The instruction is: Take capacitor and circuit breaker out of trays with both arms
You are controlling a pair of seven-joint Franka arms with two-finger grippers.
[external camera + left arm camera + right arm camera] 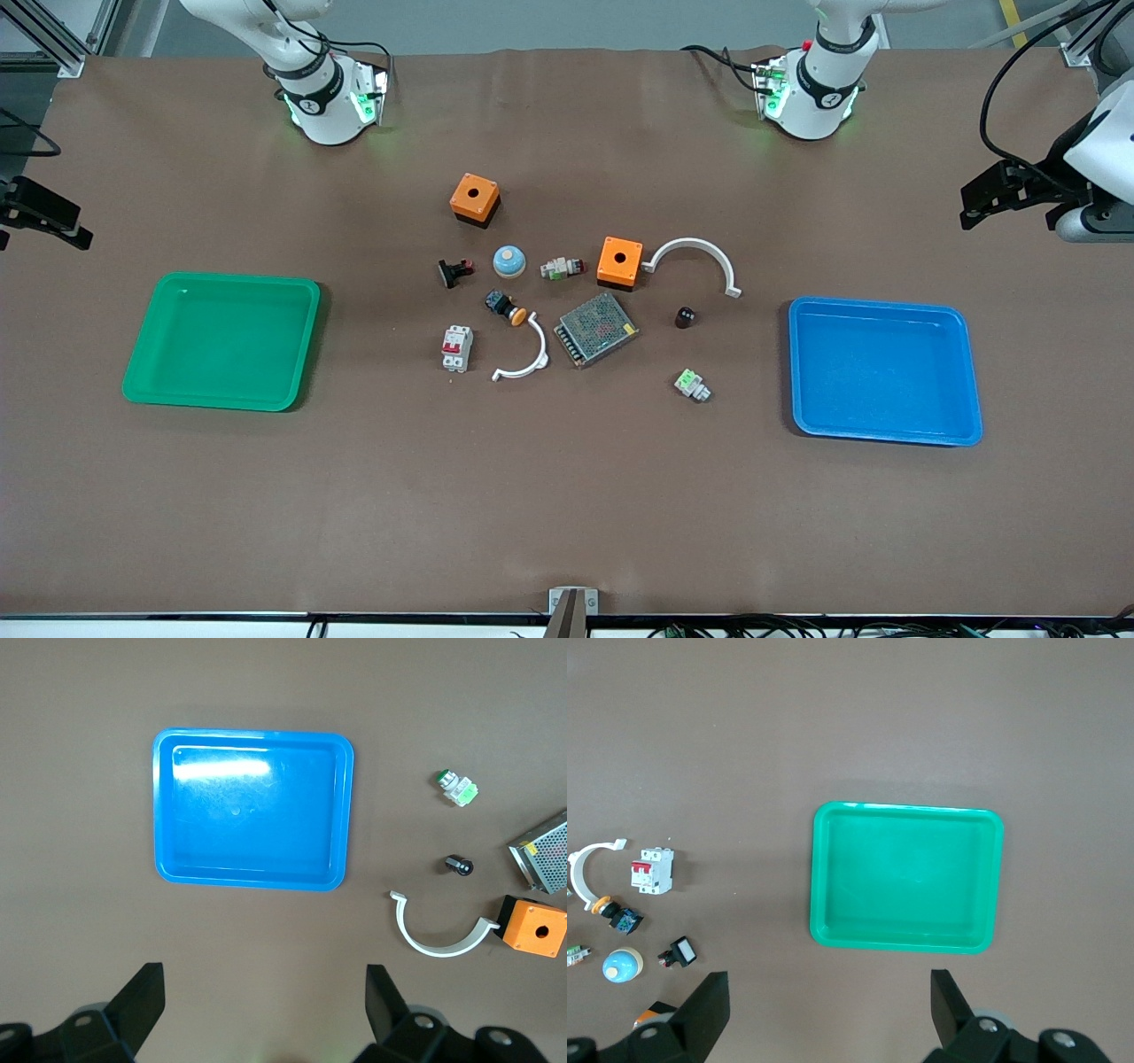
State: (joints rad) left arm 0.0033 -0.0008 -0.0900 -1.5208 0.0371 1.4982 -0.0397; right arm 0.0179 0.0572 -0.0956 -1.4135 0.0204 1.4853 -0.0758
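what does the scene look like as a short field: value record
capacitor: capacitor on the table, between the mesh box and the blue tray
breaker: breaker on the table, beside the small white arc, toward the green tray
trays: both hold nothing
left gripper: left gripper open, waiting high by the blue tray
right gripper: right gripper open, waiting high by the green tray
progress: both parts out of the trays
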